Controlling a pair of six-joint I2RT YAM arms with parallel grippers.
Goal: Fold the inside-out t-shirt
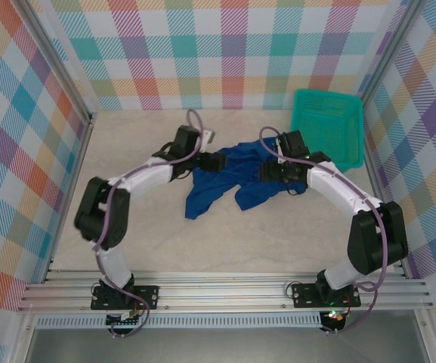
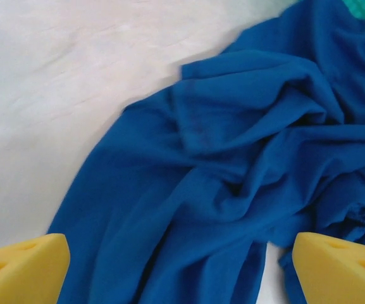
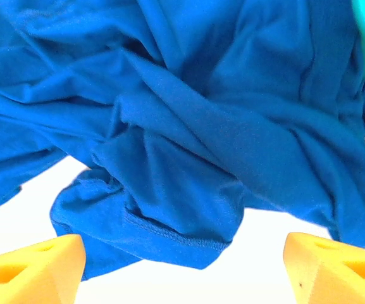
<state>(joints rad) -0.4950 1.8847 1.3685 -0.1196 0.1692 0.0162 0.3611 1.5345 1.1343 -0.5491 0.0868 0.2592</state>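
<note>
The inside-out t-shirt (image 1: 225, 181) lies crumpled in a royal-blue heap at the middle of the table, between the two arms. My left gripper (image 1: 216, 160) hovers at its left edge, jaws wide apart. In the left wrist view the yellow fingertips (image 2: 24, 266) straddle wrinkled cloth (image 2: 233, 177) without pinching it. My right gripper (image 1: 267, 170) is over the shirt's right part, also open. In the right wrist view a stitched hem fold (image 3: 176, 234) lies between its yellow fingertips (image 3: 334, 266), free of both. No white graphic shows.
A teal mesh basket (image 1: 327, 125) stands at the back right, close to the shirt's right side. Plaid walls close in the table on three sides. An aluminium rail (image 1: 225, 291) runs along the near edge. Bare tabletop (image 1: 134, 136) lies left of and in front of the shirt.
</note>
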